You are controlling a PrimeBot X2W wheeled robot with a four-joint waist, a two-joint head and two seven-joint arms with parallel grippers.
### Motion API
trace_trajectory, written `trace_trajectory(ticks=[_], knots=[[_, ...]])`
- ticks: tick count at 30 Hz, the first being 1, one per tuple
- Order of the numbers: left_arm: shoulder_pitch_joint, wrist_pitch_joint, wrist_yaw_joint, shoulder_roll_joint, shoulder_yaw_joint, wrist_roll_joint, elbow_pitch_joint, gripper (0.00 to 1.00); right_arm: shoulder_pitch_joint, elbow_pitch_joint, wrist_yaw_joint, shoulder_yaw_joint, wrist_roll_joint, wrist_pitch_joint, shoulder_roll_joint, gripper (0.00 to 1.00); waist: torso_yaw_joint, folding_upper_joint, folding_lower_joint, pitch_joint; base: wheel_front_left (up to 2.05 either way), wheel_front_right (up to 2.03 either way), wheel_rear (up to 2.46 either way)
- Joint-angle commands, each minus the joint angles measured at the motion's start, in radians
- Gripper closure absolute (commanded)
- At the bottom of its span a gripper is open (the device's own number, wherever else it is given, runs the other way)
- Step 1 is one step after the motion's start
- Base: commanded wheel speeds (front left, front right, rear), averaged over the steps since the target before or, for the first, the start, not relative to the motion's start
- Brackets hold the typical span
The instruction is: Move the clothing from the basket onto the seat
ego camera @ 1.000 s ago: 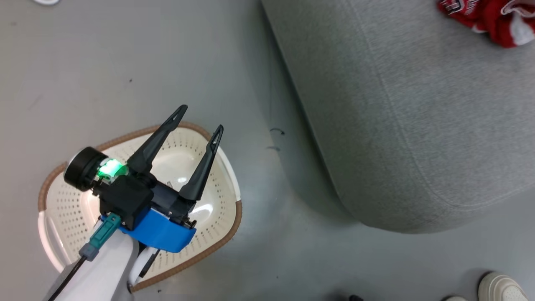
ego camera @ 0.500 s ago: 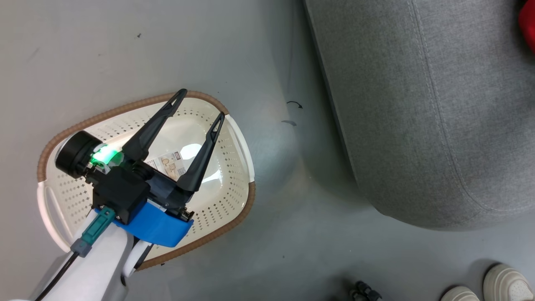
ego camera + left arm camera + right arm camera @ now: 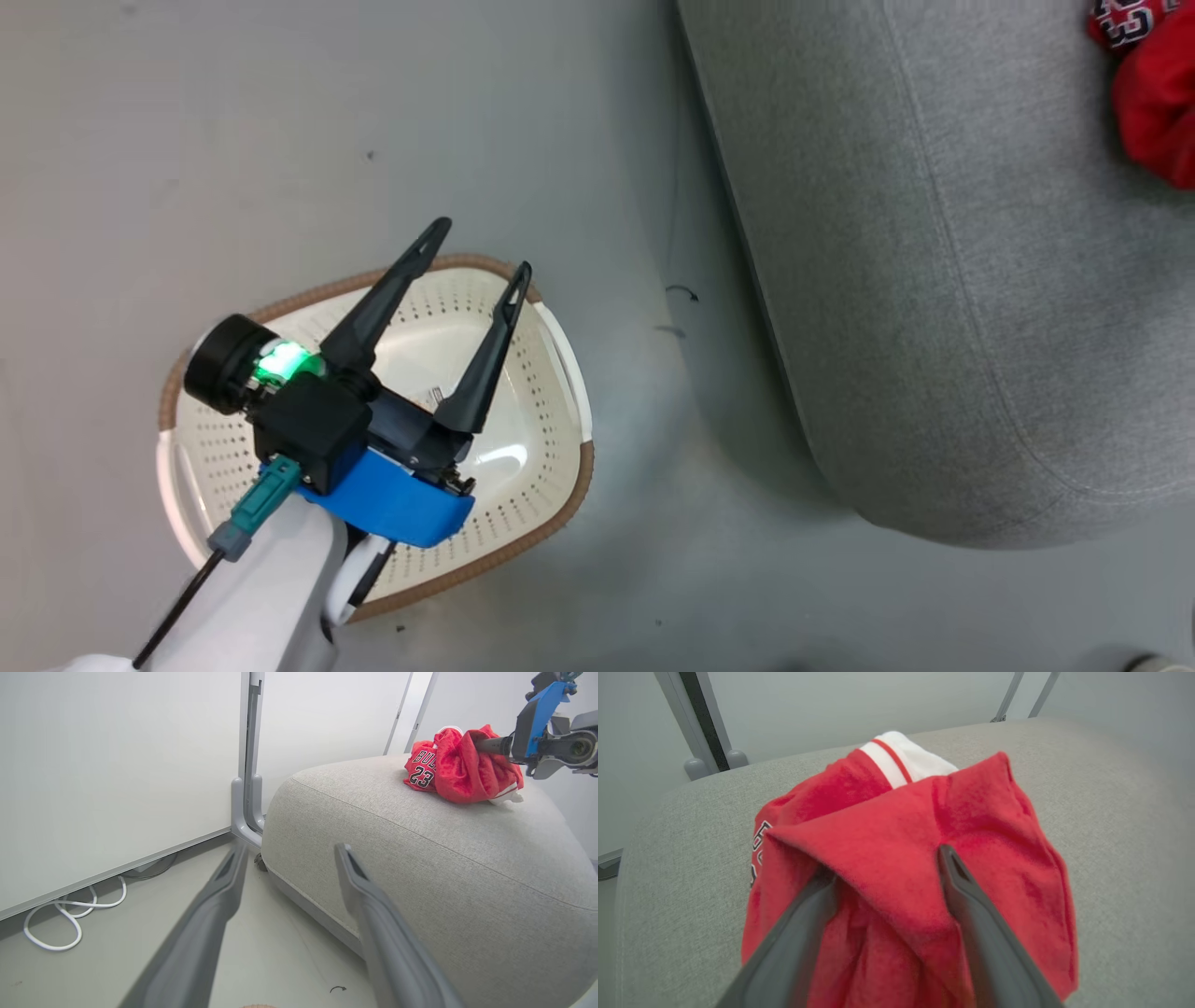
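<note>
The right gripper (image 3: 886, 861) rises from the bottom centre of the right wrist view, its two dark fingers set apart with a ridge of the red clothing (image 3: 878, 826) tented between them. They are open and have let the fabric go. The clothing fills the middle of that frame as a rumpled heap, with a white striped band at its top and part of some white lettering at its left edge. It lies on the seat (image 3: 934, 280), a broad light-grey cushion. In the left wrist view the heap sits at the upper right of the frame, on the cushion's top, showing the number 23, and the right gripper reaches into it from the right edge. In the head view the left gripper (image 3: 481, 246) is at the lower left, fingers spread wide and holding nothing, pointing up the frame above the basket (image 3: 537, 420). The basket stands on the grey floor (image 3: 280, 140), its perforated cream walls and shiny bottom in plain sight, well apart from the seat, which takes up the right half. A corner of the clothing shows at the upper right edge. In the left wrist view, a white cable (image 3: 56, 933) loops on the floor at the lower left.
</note>
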Motion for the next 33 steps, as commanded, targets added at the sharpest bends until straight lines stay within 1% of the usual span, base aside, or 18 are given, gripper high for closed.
trace_trajectory(ticks=[1, 4, 9, 14, 17, 19, 24, 29, 33], knots=[[0.008, -0.005, -0.001, -0.010, 0.001, -0.008, 0.006, 0.00, 0.027, 0.007, 0.000, 0.012, -0.011, -0.009, -0.006, 0.00, 0.012, 0.0000, -0.0001, -0.050, 0.00, 0.00, 0.00], [0.027, -0.005, -0.002, -0.039, 0.016, -0.017, 0.016, 0.00, 0.065, 0.019, 0.000, 0.040, -0.018, -0.022, -0.008, 0.00, 0.019, 0.0000, -0.0001, -0.104, 0.00, 0.00, 0.00], [0.081, -0.006, -0.003, -0.084, 0.057, -0.024, 0.030, 0.00, 0.140, 0.030, 0.000, 0.086, 0.003, -0.057, 0.012, 0.00, 0.025, 0.0000, -0.0001, -0.200, 0.00, 0.00, 0.00], [0.148, -0.006, -0.005, -0.124, 0.103, -0.026, 0.053, 0.00, 0.224, 0.002, 0.000, 0.154, 0.037, -0.099, 0.037, 0.00, 0.037, 0.0000, -0.0001, -0.293, 0.00, 0.00, 0.00], [0.185, -0.006, -0.006, -0.146, 0.128, -0.023, 0.070, 0.00, 0.279, -0.038, 0.000, 0.203, 0.072, -0.117, 0.058, 0.00, 0.048, 0.0000, -0.0001, -0.341, 0.00, 0.00, 0.00], [0.209, -0.006, -0.006, -0.159, 0.146, -0.020, 0.079, 0.00, 0.322, -0.077, 0.000, 0.240, 0.096, -0.124, 0.073, 0.00, 0.056, 0.0000, -0.0001, -0.370, 0.00, 0.00, 0.00], [0.263, -0.006, -0.007, -0.190, 0.202, -0.007, 0.097, 0.00, 0.440, -0.221, 0.000, 0.323, 0.166, -0.130, 0.120, 0.00, 0.079, 0.0000, -0.0001, -0.422, 0.00, 0.00, 0.00], [0.298, -0.006, -0.005, -0.214, 0.252, 0.002, 0.119, 0.00, 0.570, -0.380, 0.000, 0.385, 0.211, -0.094, 0.153, 0.00, 0.118, 0.0000, -0.0001, -0.462, 0.00, 0.00, 0.00], [0.315, -0.006, -0.005, -0.219, 0.288, 0.012, 0.137, 0.00, 0.672, -0.508, 0.000, 0.415, 0.226, -0.055, 0.177, 0.00, 0.157, 0.0000, -0.0001, -0.485, 0.00, 0.00, 0.00]])
